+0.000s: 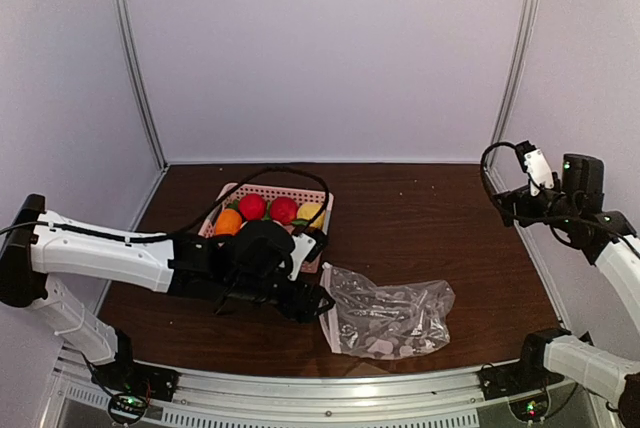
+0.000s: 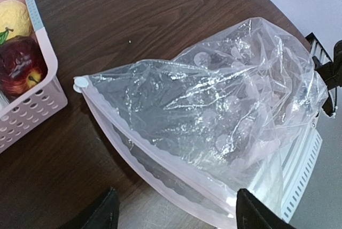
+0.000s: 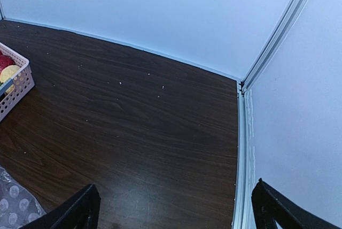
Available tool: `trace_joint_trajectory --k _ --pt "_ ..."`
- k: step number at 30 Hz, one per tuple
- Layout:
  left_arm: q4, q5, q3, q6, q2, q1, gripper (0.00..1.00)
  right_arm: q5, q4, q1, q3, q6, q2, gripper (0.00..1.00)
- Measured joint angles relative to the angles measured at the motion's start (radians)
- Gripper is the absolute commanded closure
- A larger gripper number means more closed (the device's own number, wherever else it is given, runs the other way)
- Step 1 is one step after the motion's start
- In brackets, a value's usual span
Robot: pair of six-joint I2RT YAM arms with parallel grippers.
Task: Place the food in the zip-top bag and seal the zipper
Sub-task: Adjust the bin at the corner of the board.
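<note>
The zip-top bag (image 1: 392,316) lies crumpled and transparent on the dark table, its mouth facing left. In the left wrist view the bag (image 2: 224,111) fills the middle. The zipper (image 2: 155,166) runs as a pale strip from its white slider (image 2: 80,83) toward the lower right. My left gripper (image 2: 176,215) is open just short of that strip, with nothing between its fingers. The food sits in the pink basket (image 1: 318,195): an orange piece (image 1: 228,221), two red ones (image 1: 252,207) and a yellow one (image 1: 310,213). My right gripper (image 3: 179,210) is open over bare table at the far right.
The basket's wall (image 2: 37,108) stands close to the left of the bag's slider. The table's right edge rail (image 3: 241,149) and the white side wall (image 3: 299,106) lie beside my right gripper. A black cable (image 1: 270,172) loops over the basket.
</note>
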Motion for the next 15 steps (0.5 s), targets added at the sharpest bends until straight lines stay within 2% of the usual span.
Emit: trace_joint_trajectory --k 4,9,15 --pt "-0.001 0.014 -0.025 -0.023 0.000 -0.001 0.30 -0.016 -0.010 -0.001 -0.015 -0.019 0.013 0.00" --pt "-0.052 -0.013 -0.016 0.024 -0.015 -0.002 0.31 -0.140 -0.075 -0.002 -0.002 -0.108 0.062 0.00" --pt "-0.132 -0.089 0.086 -0.018 -0.008 0.038 0.33 -0.287 -0.120 0.010 0.023 -0.176 0.136 0.02"
